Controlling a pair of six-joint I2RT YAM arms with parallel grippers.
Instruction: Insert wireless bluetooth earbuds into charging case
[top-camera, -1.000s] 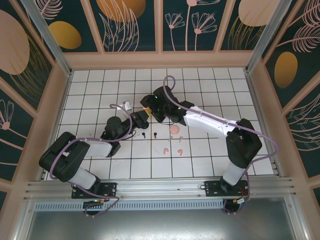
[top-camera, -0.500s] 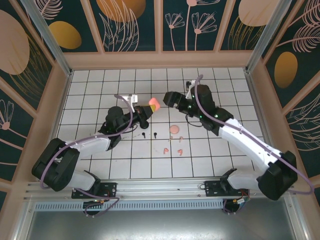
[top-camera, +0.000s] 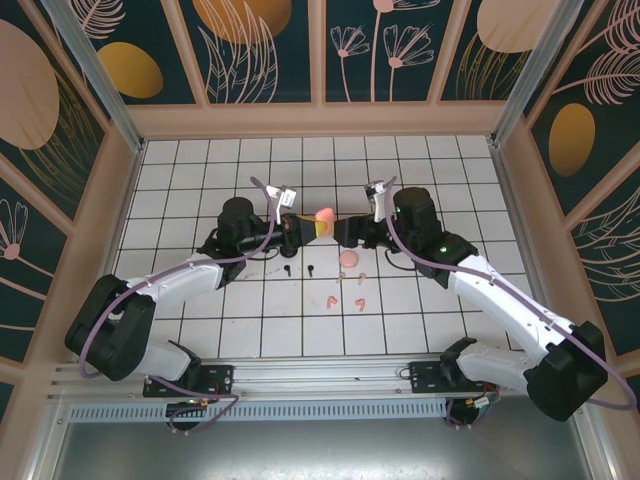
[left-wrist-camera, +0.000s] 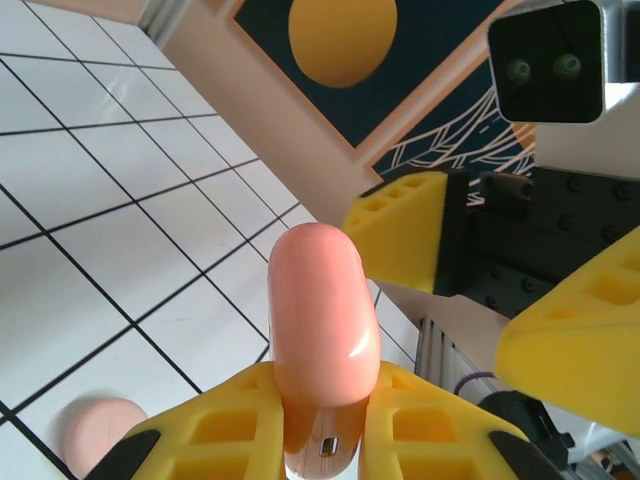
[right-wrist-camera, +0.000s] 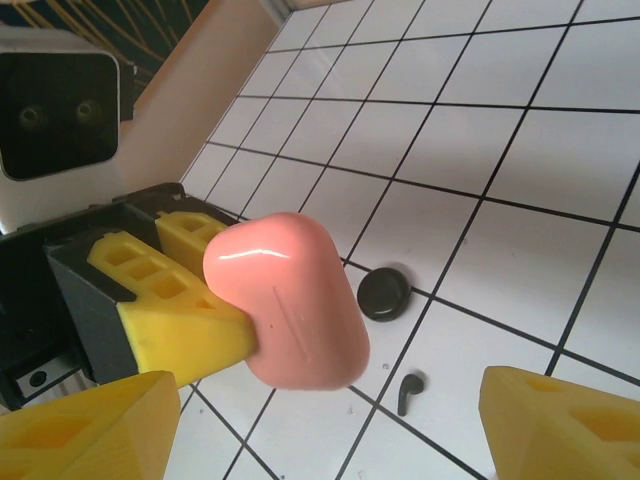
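White grid table (top-camera: 200, 170) on my feed, left gripper (top-camera: 303, 223) clamped on the pink charging case (top-camera: 323, 214), right gripper (top-camera: 343, 231) wide open facing it

Robot lab test cell. White grid-tiled table (top-camera: 200, 330) boxed in by leaf-print wall panels (top-camera: 260, 40) and aluminium posts (top-camera: 92, 75). Two robot arms (top-camera: 190, 285) bolted to metal rail (top-camera: 320, 378) at near edge, camera box (left-wrist-camera: 548, 60) on wrist.

Centre of frame is blocked for you: left gripper (top-camera: 303, 223) and right gripper (top-camera: 341, 232) meet nose to nose at the pink case (top-camera: 323, 214). Earbuds (top-camera: 310, 268) litter the tiles just below. Tiles in both upper corners are free.
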